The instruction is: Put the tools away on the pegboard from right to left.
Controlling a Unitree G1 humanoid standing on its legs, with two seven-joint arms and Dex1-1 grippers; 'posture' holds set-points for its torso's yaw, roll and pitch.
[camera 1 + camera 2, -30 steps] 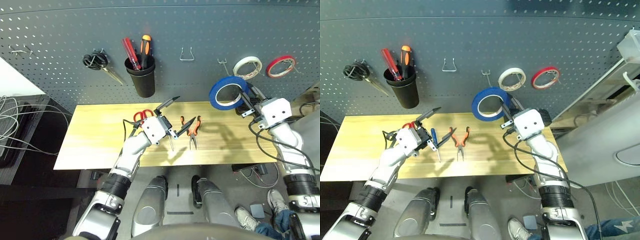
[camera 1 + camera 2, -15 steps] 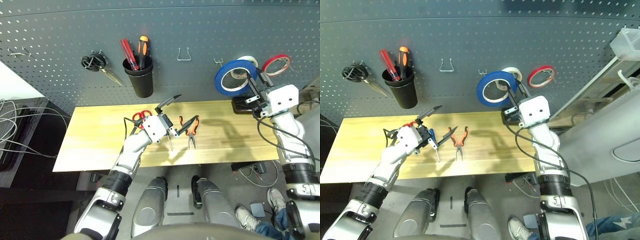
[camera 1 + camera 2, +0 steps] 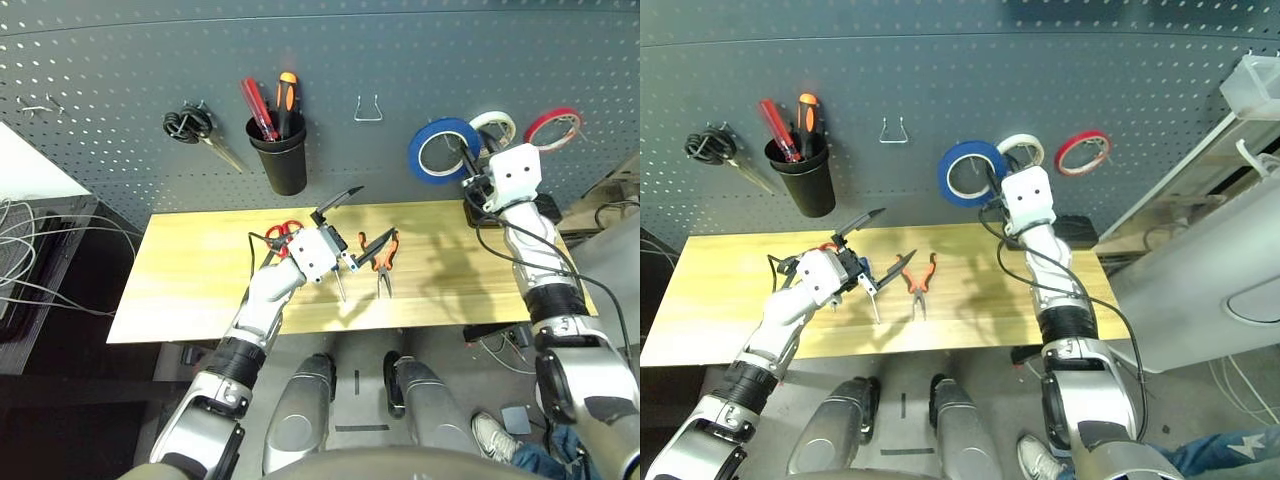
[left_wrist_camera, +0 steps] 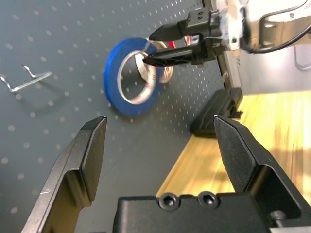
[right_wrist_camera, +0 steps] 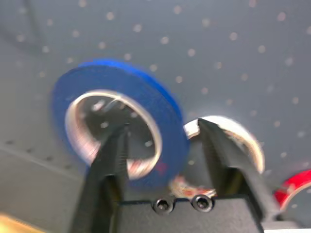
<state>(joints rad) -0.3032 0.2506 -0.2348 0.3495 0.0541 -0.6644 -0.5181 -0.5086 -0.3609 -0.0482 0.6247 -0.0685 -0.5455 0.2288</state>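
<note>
Over the last half second, the blue tape roll (image 3: 415, 150) has shifted toward the robot's left, and the right gripper (image 5: 164, 124) has moved that way too. The right gripper's two fingers now stand spread, with the near-right side of the blue ring between them; whether either touches it, the pictures do not settle. The roll is upright at the pegboard (image 3: 250, 40), with a metal hook (image 5: 99, 105) visible through its hole. Just beside it, toward the robot's right, is the white tape roll (image 3: 507, 118), then the red tape roll (image 3: 537, 130).

The left gripper (image 3: 377, 210) hangs over the wooden table (image 3: 180, 290), its fingers spread wide with nothing between them. Near it lie the orange-and-black-handled pliers (image 3: 383, 262) and the blue-handled screwdriver (image 3: 864, 265); the red-handled scissors (image 3: 293, 224) are partly hidden behind the gripper.

Farther out on the board are a bare hook (image 3: 368, 118), the black cup (image 3: 283, 165) holding two handled tools, and the hanging black-handled scissors (image 3: 190, 124).
</note>
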